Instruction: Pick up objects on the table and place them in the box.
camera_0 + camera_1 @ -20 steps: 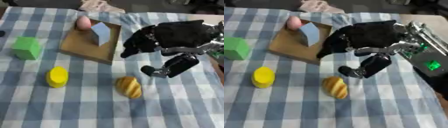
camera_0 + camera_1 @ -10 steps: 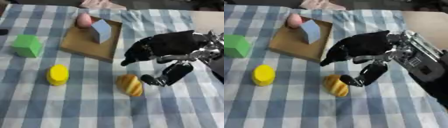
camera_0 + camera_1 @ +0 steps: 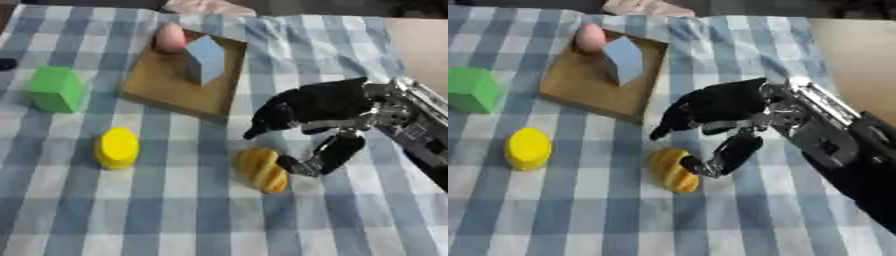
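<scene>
Left eye view: pink egg (image 3: 169,37) and blue block (image 3: 206,59) lie in the box (image 3: 166,90); the right hand (image 3: 319,107), fingers spread and grasping nothing, reaches the bread roll (image 3: 262,169); yellow cylinder (image 3: 116,147) and green cube (image 3: 57,89) wait on the bench (image 3: 175,215).

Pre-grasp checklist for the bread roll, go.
1. Right robot hand beside the golden-brown bread roll: ok, thumb tip next to its right side.
2. Fingers open: ok, nothing held.
3. Roll free of neighbours: ok, yellow cylinder sits apart.
4. Shallow brown cardboard box has room: ok, holds only a pink egg and a blue block.
5. Thumb contact with roll: cannot tell.
6. Left robot hand: cannot tell, only a dark fingertip shows at the left edge.
</scene>
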Motion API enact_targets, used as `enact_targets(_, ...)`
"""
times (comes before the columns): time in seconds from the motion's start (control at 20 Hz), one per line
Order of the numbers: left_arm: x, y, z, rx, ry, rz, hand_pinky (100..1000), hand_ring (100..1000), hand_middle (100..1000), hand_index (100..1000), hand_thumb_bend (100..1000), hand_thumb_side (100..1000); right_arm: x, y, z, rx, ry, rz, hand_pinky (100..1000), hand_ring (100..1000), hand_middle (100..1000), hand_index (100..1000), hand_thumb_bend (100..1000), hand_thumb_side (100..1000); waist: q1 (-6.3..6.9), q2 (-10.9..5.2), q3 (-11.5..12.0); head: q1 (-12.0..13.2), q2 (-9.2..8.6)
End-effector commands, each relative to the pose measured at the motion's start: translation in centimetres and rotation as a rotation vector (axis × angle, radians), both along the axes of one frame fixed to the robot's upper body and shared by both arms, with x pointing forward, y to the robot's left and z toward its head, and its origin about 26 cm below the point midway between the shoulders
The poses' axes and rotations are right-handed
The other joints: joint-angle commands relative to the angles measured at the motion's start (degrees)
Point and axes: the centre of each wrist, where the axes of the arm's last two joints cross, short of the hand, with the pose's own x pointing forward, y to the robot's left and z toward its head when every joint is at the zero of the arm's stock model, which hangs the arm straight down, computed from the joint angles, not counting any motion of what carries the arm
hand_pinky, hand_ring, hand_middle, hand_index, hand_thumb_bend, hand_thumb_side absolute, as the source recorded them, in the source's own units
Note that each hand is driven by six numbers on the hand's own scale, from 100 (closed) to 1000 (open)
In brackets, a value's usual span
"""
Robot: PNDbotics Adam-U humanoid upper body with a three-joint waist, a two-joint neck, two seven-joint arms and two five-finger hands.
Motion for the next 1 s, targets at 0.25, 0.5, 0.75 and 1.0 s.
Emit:
enact_targets(0.25, -0.2, -0.2, 0.9, 0.012, -0.036, -0.014, 756, 842, 723, 849, 100, 636, 0.4, -0.7, -0.3, -0.104, -0.023, 0.045, 879, 890, 761, 891, 100, 684, 0.37, -0.69, 0.0, -0.1, -0.45)
enact_targets(0.5, -0.2, -0.2, 1.0, 0.013, -0.039, -0.019, 756, 843, 724, 849, 100, 635, 0.5, -0.6, -0.5, -0.113, -0.034, 0.076, 871, 869, 707, 842, 100, 737, 0.43, -0.58, 0.0, 0.0, -0.55)
enact_targets(0.75, -0.2, -0.3, 1.0, 0.010, -0.039, -0.023, 756, 843, 724, 850, 100, 636, 0.7, -0.5, -0.8, -0.093, -0.046, 0.083, 861, 844, 639, 812, 100, 788, 0.35, -0.43, 0.2, -0.1, -0.63)
enact_targets(1.0, -0.1, -0.4, 1.1, 0.009, -0.040, -0.030, 756, 845, 724, 850, 100, 636, 1.3, -0.4, -2.0, -0.125, -0.061, 0.074, 849, 834, 625, 814, 100, 779, 0.30, -0.18, 0.4, -0.2, -0.81)
